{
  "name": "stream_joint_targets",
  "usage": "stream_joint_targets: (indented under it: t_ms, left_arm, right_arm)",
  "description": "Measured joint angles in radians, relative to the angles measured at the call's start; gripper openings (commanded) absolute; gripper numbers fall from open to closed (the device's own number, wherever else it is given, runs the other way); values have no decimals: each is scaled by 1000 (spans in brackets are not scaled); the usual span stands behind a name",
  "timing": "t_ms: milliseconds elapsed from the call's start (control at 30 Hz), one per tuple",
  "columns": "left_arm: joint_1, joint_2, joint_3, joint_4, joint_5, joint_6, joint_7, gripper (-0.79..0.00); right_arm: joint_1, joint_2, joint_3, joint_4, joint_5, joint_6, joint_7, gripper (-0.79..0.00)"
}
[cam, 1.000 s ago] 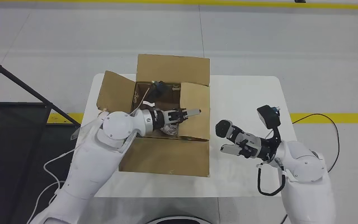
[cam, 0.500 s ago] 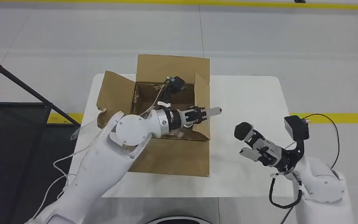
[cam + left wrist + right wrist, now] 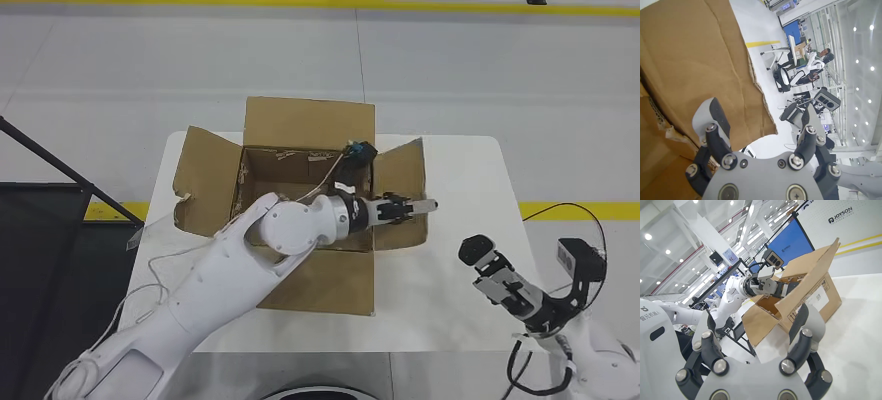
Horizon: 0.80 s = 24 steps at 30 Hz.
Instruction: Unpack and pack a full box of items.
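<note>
The left gripper (image 3: 415,207) has its jaws spread with nothing between them. It is positioned at the inner face of the box's right-hand flap (image 3: 405,170). In the left wrist view (image 3: 762,117), one jaw lies over the cardboard of the flap (image 3: 696,56) and appears to press on it, though contact cannot be confirmed. The flap stands splayed outward over the table (image 3: 450,320), short of lying flat. The box (image 3: 300,285) sits at the middle of the table with its other flaps already turned out.

The step in hand is judged to be opening the box for unpacking. To do it well, keep the back of the jaw flat against the flap near its hinge line. Push outward and downward until the crease yields and the flap holds its position unaided. Do not push so hard that the box slides.

The right gripper (image 3: 482,265) hangs over the near right part of the table, well apart from the box. Its jaws are spread and empty (image 3: 757,315), and it is available to brace the box wall (image 3: 832,289) if the box shifts.

The left arm covers most of the box opening in the top view. From the right wrist view the jaws of the left gripper (image 3: 787,288) can be seen at the flap, and only part of the interior shows. The items inside cannot be identified.
</note>
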Motion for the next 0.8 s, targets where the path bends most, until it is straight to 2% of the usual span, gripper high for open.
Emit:
stream_joint_targets:
  t_ms: [233, 467, 667, 800]
  left_arm:
    - [-47, -36, 64, 84, -6, 36, 3, 0]
    - [-57, -51, 68, 101, -9, 40, -4, 0]
    - [-19, -37, 10, 14, 16, 22, -12, 0]
    - [40, -9, -73, -106, 61, 21, -32, 0]
  right_arm:
    - [-27, 9, 17, -2, -10, -2, -29, 0]
    - [-32, 13, 15, -3, -6, 13, -30, 0]
    - [-32, 13, 15, -3, -7, 13, -30, 0]
    - [-26, 14, 14, -42, -58, 40, -65, 0]
